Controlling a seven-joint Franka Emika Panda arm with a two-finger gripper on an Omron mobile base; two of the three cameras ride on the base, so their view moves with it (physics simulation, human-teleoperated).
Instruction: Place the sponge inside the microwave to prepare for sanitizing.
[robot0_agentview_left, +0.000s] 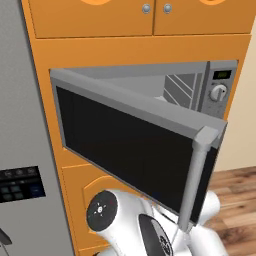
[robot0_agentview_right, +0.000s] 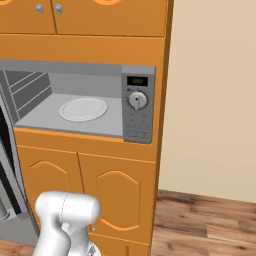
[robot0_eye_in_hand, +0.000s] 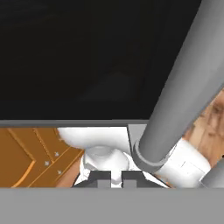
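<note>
I read this as the opening stage: the microwave (robot0_agentview_right: 80, 107) stands open, its chamber bare apart from the white turntable (robot0_agentview_right: 83, 109), and I can't find the sponge anywhere from here, so placing it has not begun. My next job, as I judge it, is to back the hand away from the door, find the sponge, pick it up and bring it in through the opening.

The door (robot0_agentview_left: 130, 145) swings out wide to the left, its dark glass facing me and taking up most of the left base view. Its grey bar handle (robot0_agentview_left: 197, 175) runs down the free edge, and in the hand view that handle (robot0_eye_in_hand: 183, 87) passes very close in front of the camera.

The gripper (robot0_eye_in_hand: 110, 177) shows as two small dark tips nearly together at the bottom of the hand view. Nothing seems to be between them, but I cannot tell for sure how they stand.

Room is tight by the door's free edge and handle. It opens up to the right, toward the control panel (robot0_agentview_right: 138, 104) and the wooden floor (robot0_agentview_right: 210, 220). Any approach to the chamber should come from that right side, clear of the door.
</note>
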